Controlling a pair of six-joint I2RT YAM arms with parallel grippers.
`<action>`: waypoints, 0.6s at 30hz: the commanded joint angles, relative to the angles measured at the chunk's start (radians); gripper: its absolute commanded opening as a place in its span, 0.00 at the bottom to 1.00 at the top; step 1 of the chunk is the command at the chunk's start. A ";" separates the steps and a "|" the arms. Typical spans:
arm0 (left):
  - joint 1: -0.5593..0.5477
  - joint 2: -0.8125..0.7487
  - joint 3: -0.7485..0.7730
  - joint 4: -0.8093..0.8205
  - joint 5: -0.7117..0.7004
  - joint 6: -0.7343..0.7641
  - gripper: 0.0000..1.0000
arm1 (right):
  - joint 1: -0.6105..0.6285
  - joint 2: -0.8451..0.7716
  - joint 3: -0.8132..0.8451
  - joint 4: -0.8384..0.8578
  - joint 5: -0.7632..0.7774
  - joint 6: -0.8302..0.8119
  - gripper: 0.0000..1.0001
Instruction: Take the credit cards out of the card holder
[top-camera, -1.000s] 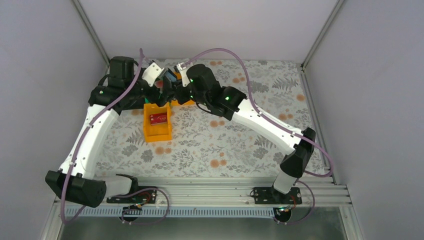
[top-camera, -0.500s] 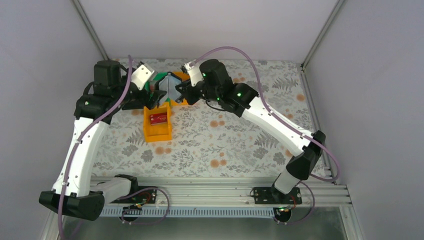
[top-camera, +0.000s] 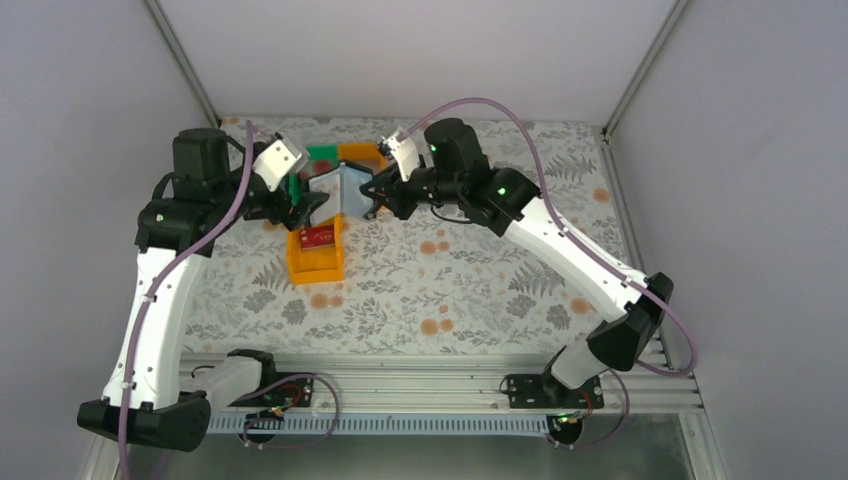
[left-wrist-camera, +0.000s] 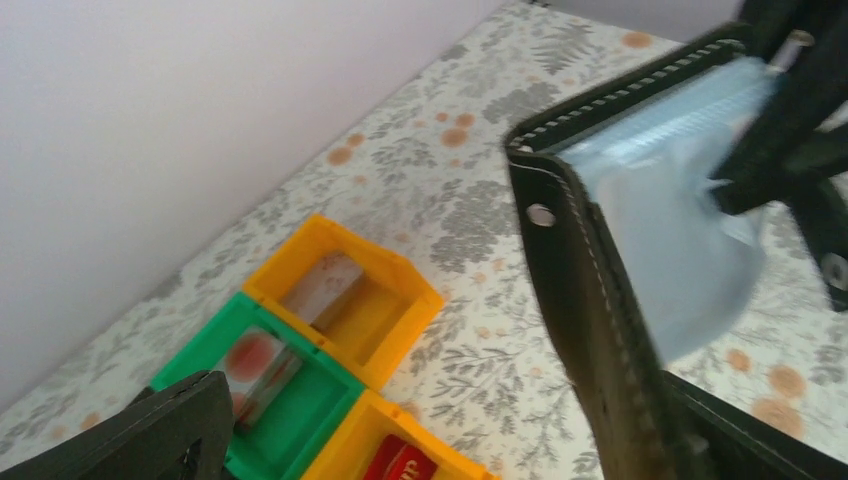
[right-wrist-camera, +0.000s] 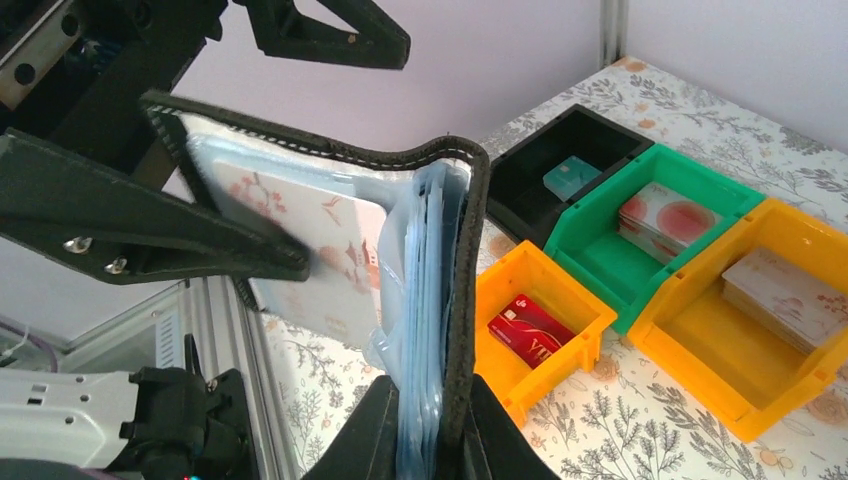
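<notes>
Card holder (top-camera: 336, 190) is up off the tabletop (top-camera: 450, 290), over the trays, open and upright. The right jaws are narrow, pinching it at the outer edge of one panel. The left jaws are wide, with one finger (right-wrist-camera: 330, 30) above the open panel and one across it; contact unclear. The right wrist and top views show a whitish-red card (right-wrist-camera: 300, 235) in its pocket, and only the right wrist view shows a teal card (right-wrist-camera: 572, 177) in the black tray (right-wrist-camera: 615, 125). The top view also makes out the red card (top-camera: 317, 236) in the near orange tray (top-camera: 315, 262) and the red-patterned card in the green tray.
</notes>
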 joint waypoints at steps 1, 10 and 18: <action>0.014 -0.010 0.014 -0.098 0.152 0.084 1.00 | -0.034 -0.027 -0.016 -0.004 -0.075 -0.052 0.04; 0.028 -0.024 0.067 -0.189 0.193 0.155 0.98 | -0.100 -0.059 -0.048 -0.017 -0.139 -0.075 0.04; 0.028 -0.020 0.044 -0.147 0.256 0.095 0.99 | -0.105 -0.074 -0.064 0.010 -0.136 -0.034 0.04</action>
